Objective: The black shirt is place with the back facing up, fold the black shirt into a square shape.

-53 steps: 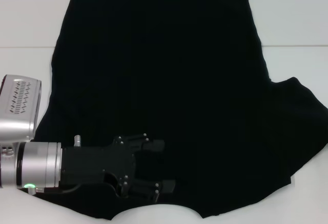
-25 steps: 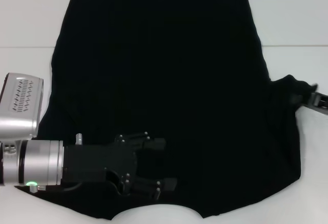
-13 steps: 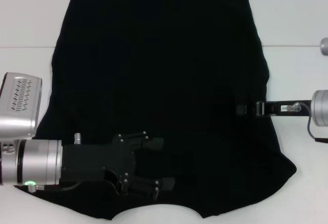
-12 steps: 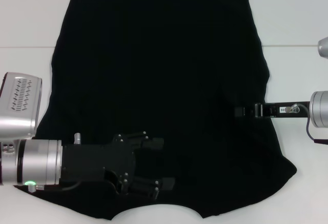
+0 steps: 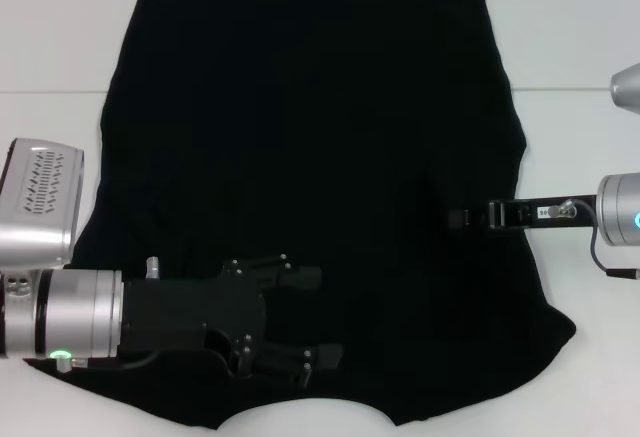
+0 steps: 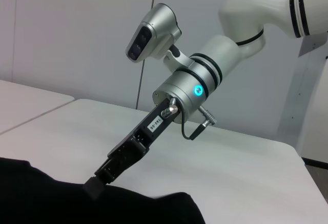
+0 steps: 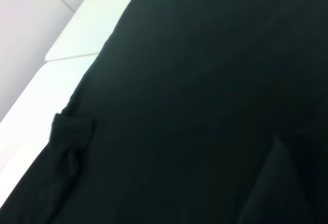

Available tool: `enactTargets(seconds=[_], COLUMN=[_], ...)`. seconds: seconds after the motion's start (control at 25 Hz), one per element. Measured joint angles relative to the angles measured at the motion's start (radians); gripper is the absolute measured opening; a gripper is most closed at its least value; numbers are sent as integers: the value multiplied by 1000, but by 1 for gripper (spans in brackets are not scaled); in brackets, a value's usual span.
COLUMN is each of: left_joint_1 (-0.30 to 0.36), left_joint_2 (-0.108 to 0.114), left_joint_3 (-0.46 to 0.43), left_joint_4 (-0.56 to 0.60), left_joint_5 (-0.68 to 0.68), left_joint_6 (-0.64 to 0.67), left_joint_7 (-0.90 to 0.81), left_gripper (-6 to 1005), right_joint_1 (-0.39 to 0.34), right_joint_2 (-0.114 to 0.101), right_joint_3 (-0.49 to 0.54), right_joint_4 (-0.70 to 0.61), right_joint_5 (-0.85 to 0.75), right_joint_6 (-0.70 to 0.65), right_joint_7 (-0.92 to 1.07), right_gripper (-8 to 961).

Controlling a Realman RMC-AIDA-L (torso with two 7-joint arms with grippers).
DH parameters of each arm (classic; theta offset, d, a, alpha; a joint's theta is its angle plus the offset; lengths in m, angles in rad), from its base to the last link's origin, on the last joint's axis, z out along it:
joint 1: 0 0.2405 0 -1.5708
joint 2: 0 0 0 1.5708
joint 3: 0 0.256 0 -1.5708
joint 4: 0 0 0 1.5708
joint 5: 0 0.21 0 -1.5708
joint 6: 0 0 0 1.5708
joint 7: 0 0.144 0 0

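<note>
The black shirt [image 5: 310, 157] lay flat on the white table [image 5: 50, 37]. The left gripper [image 5: 318, 317] hovered over it, fingers apart — holding nothing. The right gripper [image 5: 462, 219] reached over its edge; I could not tell its grip.

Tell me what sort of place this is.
Probably a robotics lab or test room, not a home. A black shirt lies spread on a plain white table, the walls are bare pale panels, and the left gripper and right gripper work over the cloth.
</note>
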Motion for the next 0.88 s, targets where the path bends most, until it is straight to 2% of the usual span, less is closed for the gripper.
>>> enactTargets(seconds=[0.16,0.4,0.52,0.64,0.72,0.88], left_joint_1=[0,3,9,14,21,72], left_joint_2=[0,0,2,9,21,43], left_joint_3=[0,-8,-17,-64,-107,-163], left_joint_4=[0,1,6,11,19,85], left_joint_5=[-1,-3,-9,-8,-2,12], left_joint_6=[-1,-2,-13,-30,-37,-42], left_joint_7=[0,-16,-47,-113,-170,-282], left_gripper=[949,948,948,948,949,949], right_joint_1=[0,-9,-18,-34,-40,-36], right_joint_2=[-2,-12,-11,3,18,36], right_joint_3=[-3,1,2,0,-1,0], right_joint_4=[-14,-22,-15,-8,-1,31], right_joint_5=[11,74,116,178,204,232], right_joint_6=[-36,-87,-104,-119,-120,-94], right_joint_7=[-4,-15,-48,-126,-179,-254], right_gripper=[70,314,383,453,499,616])
